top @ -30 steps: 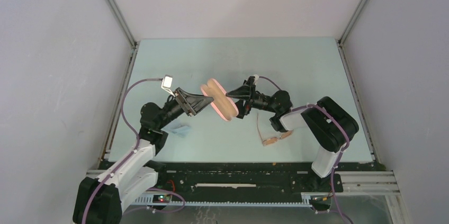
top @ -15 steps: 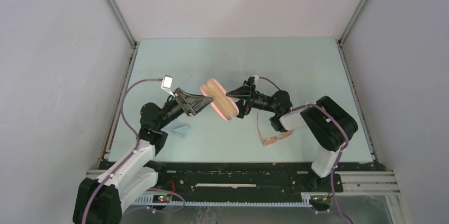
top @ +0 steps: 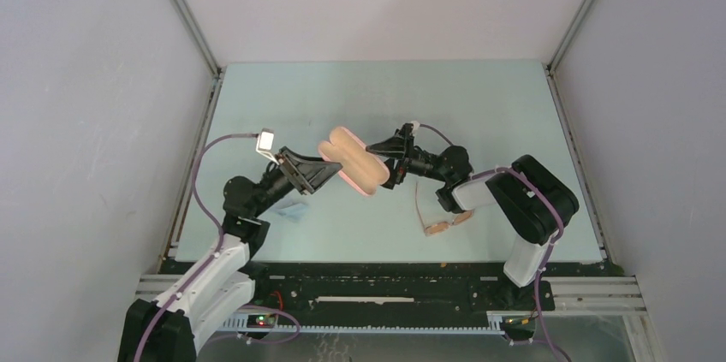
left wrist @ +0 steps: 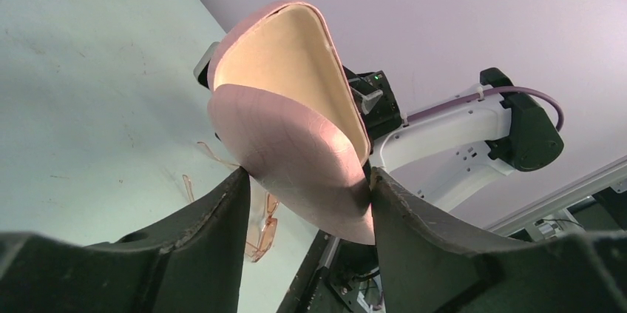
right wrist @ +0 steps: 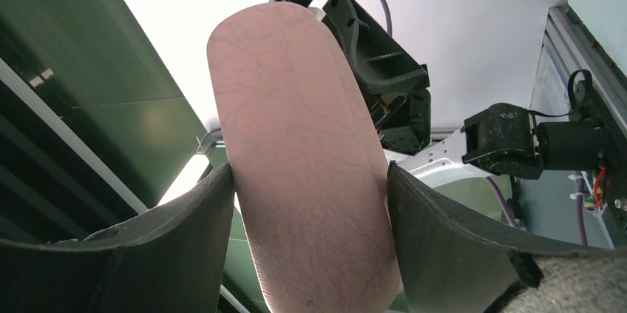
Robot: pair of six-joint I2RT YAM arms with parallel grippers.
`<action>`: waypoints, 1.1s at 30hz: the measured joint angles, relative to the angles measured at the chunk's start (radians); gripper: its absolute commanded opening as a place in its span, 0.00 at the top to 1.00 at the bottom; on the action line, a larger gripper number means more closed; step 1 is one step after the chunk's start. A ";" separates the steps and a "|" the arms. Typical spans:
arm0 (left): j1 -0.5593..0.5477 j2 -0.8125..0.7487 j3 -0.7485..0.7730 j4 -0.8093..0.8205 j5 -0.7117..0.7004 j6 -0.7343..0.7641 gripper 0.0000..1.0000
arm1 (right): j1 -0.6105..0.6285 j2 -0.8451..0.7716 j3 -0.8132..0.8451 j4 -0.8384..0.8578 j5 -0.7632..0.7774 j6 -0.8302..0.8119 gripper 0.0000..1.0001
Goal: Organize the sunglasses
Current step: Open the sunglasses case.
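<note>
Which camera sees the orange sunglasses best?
The top external view: the whole pair of sunglasses lies on the table. The left wrist view catches only part, behind the pink case. The right wrist view shows none.

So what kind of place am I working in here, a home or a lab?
Most likely a lab robot cell: plain white wall panels in aluminium framing box in a pale-green tabletop, and the left arm and right arm are bolted to a black rail at its near edge.
</note>
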 measured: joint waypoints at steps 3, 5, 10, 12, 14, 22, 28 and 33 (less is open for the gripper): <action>0.000 0.000 -0.003 0.016 0.001 0.001 1.00 | -0.002 0.000 0.005 0.001 0.013 0.003 0.23; 0.000 0.000 -0.003 0.020 0.014 0.004 1.00 | -0.005 0.000 0.008 0.002 0.039 0.003 0.20; -0.006 0.000 -0.005 0.029 0.051 0.009 1.00 | -0.013 0.000 0.019 0.000 0.063 0.003 0.15; -0.006 0.002 -0.005 0.029 0.056 0.009 1.00 | -0.012 -0.002 0.019 -0.001 0.062 0.003 0.12; -0.006 0.006 -0.005 0.029 0.061 0.010 1.00 | -0.012 -0.005 0.019 -0.001 0.060 0.003 0.11; -0.019 0.010 0.031 -0.150 0.065 0.045 1.00 | -0.040 -0.079 0.017 -0.091 0.016 -0.052 0.02; -0.023 0.013 0.115 -0.400 0.000 0.122 1.00 | -0.080 -0.399 0.023 -0.546 -0.059 -0.377 0.00; -0.023 0.026 0.155 -0.505 -0.042 0.140 1.00 | -0.118 -0.613 0.148 -1.106 -0.011 -0.759 0.00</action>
